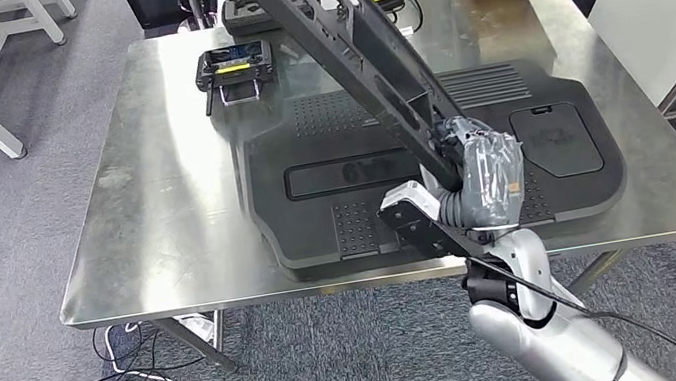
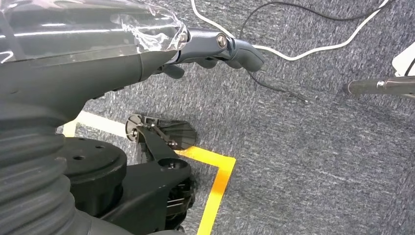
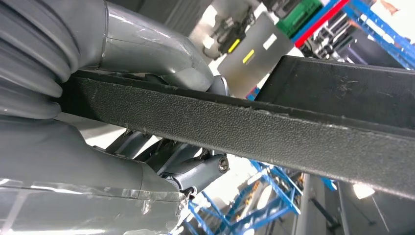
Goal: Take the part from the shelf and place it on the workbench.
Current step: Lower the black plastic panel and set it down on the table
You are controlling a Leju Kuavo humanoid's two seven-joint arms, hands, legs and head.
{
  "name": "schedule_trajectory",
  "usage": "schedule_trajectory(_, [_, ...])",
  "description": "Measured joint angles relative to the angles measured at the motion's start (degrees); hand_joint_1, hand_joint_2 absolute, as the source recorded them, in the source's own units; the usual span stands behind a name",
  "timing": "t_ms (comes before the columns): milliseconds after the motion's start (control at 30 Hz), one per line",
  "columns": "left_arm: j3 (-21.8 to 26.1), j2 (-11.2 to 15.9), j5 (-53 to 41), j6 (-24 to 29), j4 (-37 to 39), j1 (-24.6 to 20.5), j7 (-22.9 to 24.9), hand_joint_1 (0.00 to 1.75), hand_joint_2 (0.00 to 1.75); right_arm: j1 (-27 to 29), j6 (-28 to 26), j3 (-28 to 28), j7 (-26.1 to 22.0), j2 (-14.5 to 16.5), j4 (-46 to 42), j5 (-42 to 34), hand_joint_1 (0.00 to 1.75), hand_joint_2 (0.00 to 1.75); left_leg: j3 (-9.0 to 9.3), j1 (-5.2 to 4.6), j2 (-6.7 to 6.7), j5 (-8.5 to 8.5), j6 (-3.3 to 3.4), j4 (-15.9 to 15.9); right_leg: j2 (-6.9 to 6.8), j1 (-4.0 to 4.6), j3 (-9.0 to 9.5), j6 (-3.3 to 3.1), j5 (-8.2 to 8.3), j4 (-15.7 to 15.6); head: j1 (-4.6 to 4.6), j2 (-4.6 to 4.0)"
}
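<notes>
Head view: right hand (image 1: 482,179) grips long black slotted part (image 1: 342,43), held slanted above steel workbench (image 1: 163,196). Step: placing; next, lower it flat, likely beside the black moulded panel (image 1: 556,188). Left hand (image 2: 215,49) hangs over grey carpet (image 2: 318,156), fingers extended, holding nothing. Handheld controller (image 1: 234,67) at the bench's far side.

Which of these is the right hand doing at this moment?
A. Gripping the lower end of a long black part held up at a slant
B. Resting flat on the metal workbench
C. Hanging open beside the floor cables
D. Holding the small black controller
A: the right hand grips the long black part, which rises at a slant over the workbench.
</notes>
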Motion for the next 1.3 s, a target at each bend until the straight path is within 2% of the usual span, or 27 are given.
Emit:
schedule_trajectory(367, [0.0,0.0,0.0,0.2,0.0,-0.3,0.2,0.0,1.75,-3.5,0.0,0.4,3.7,-1.5,1.4,3.6,1.75,1.75,0.0,-0.16,0.0,-0.03,-0.09,0.0,-0.01,-0.17,0.13,0.06,0.03,-0.1,0.02,0.0])
schedule_trajectory(667, [0.0,0.0,0.0,0.2,0.0,-1.0,0.8,0.0,1.75,-8.8,1.8,3.0,11.0,-3.8,4.2,11.6,1.75,1.75,0.0,-0.21,-0.01,-0.03,-0.07,0.1,-0.02,-0.3,0.18,0.18,0.11,-0.2,0.02,0.0])
schedule_trajectory(900, [-0.1,0.0,0.0,0.1,0.0,-1.2,0.8,0.0,1.75,-11.6,2.9,5.6,12.5,-5.2,6.4,12.1,1.75,1.75,-0.01,-0.21,-0.01,-0.03,-0.07,0.1,-0.03,-0.33,0.17,0.18,0.11,-0.2,0.02,0.0])
schedule_trajectory(1033, [-0.3,0.0,0.0,-0.1,0.0,-1.4,0.8,0.0,1.75,-15.5,6.1,8.3,14.4,-6.0,8.9,13.6,1.75,1.75,-0.01,-0.2,0.0,-0.03,-0.07,0.1,-0.02,-0.35,0.18,0.18,0.11,-0.2,0.02,0.0])
schedule_trajectory(1300, [-0.4,0.0,0.0,-0.9,0.0,-1.5,0.7,0.0,1.75,-23.8,18.2,14.7,16.4,-7.0,14.2,20.5,1.75,1.75,0.01,-0.2,-0.01,-0.02,-0.09,0.1,-0.03,-0.34,0.18,0.17,0.11,-0.2,0.01,0.0])
